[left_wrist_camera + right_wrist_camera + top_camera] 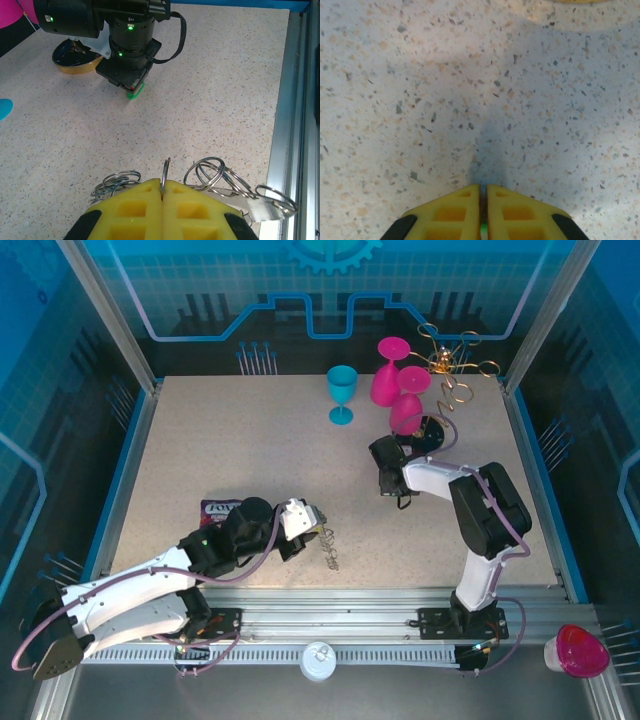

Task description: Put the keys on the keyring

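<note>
The keyring (330,548) hangs in the air near the table's front edge as a cluster of silvery wire loops (210,172). My left gripper (163,186) is shut on one loop (165,172), which stands upright between the yellow pads; in the top view this gripper (312,523) sits just left of the loops. My right gripper (483,192) points down at the tabletop, shut on a key with a green head (483,227) that shows as a sliver between its pads. In the left wrist view the green key (134,93) pokes out under the right gripper (131,86), low over the table.
Behind the right gripper stands a gold wire stand with a dark round base (432,430). Two pink glasses (390,375) and a teal glass (341,395) stand at the back. A dark packet (220,510) lies by the left arm. The metal rail (290,125) bounds the table.
</note>
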Action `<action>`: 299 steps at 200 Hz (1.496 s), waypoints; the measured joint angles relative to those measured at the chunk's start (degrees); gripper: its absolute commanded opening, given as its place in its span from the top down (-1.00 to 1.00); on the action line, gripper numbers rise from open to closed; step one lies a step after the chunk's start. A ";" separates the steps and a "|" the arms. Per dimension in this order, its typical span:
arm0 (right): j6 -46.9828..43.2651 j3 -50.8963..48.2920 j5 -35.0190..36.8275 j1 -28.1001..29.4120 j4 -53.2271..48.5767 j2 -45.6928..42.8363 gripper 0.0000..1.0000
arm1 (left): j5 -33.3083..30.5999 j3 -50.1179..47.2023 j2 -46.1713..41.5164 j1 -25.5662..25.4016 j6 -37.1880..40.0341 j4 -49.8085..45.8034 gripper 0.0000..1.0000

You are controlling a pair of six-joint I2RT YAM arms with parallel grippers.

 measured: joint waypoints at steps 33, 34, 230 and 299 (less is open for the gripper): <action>0.63 -1.31 0.00 0.48 -0.92 -2.10 0.96 | -0.02 0.00 0.46 0.00 0.17 -0.04 1.00; 0.63 -1.36 0.00 0.48 -0.94 -2.14 0.96 | -0.02 0.00 0.46 0.00 0.17 -0.04 1.00; -2.80 -2.93 -7.06 -2.40 -1.49 -4.17 0.41 | 0.39 0.00 2.69 0.00 0.42 0.44 1.00; -5.07 -2.91 -15.65 1.20 -1.77 -5.55 0.54 | 0.39 0.00 2.69 0.00 1.46 0.46 1.00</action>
